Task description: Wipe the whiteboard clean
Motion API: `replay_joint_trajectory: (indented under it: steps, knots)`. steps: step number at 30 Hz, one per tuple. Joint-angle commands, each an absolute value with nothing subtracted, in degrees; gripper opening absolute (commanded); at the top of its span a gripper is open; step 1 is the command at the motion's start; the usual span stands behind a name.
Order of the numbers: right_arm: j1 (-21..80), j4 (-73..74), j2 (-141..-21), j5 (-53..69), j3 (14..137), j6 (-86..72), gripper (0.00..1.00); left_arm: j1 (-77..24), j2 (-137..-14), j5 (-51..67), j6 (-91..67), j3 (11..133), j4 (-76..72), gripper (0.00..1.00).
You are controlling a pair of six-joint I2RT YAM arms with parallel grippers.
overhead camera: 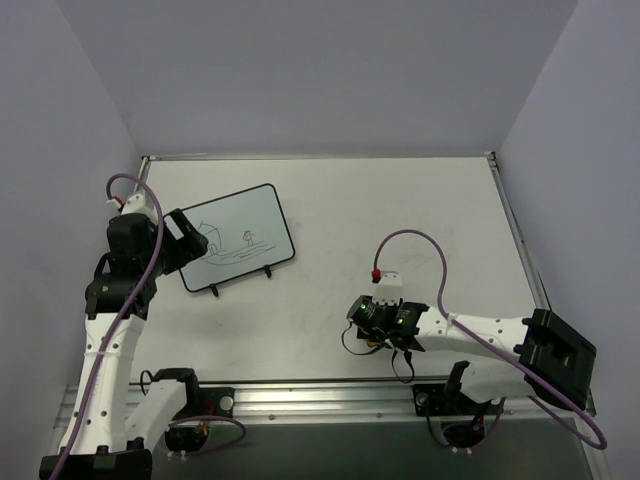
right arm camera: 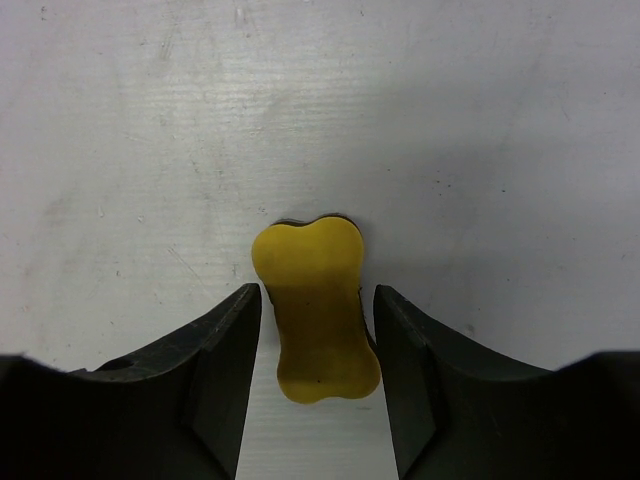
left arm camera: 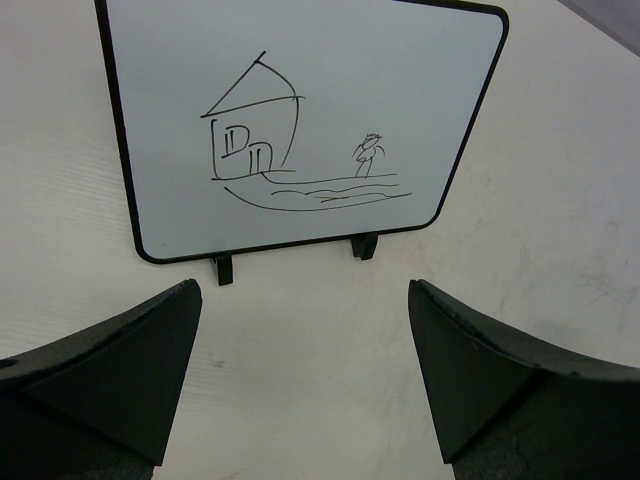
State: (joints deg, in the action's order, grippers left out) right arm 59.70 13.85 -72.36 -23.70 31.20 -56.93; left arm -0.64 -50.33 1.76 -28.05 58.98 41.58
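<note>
Black-rimmed whiteboard (overhead camera: 240, 238), long axis roughly left-right, feet nearward

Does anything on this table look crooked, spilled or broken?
Nothing is spilled or broken. Only the whiteboard sits askew, turned at an angle to the edges of the table, and its drawing is not yet wiped. The yellow eraser lies between the fingers of the right pincer.

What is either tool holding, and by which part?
Nothing, it seems. The left tool is open and empty. The right tool straddles the eraser at its narrow middle, but a gap shows beside one finger, so it is not clamped.
</note>
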Motion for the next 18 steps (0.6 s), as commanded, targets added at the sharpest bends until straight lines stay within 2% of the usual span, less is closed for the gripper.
replay_joint_trajectory:
  steps: [1,5,18]
  knots:
    - [60.2,15.47,-71.02,-24.35,30.24,-57.39,0.44,-0.44,-49.83,1.05,-27.51,61.17,41.57,0.94]
    - [60.12,15.73,-70.84,-24.43,30.15,-57.66,0.41,-0.44,-49.83,1.05,-27.51,61.08,41.75,0.94]
    - [60.38,15.56,-72.42,-23.47,30.15,-57.39,0.4,-0.44,-49.83,1.14,-27.51,61.08,41.66,0.94]
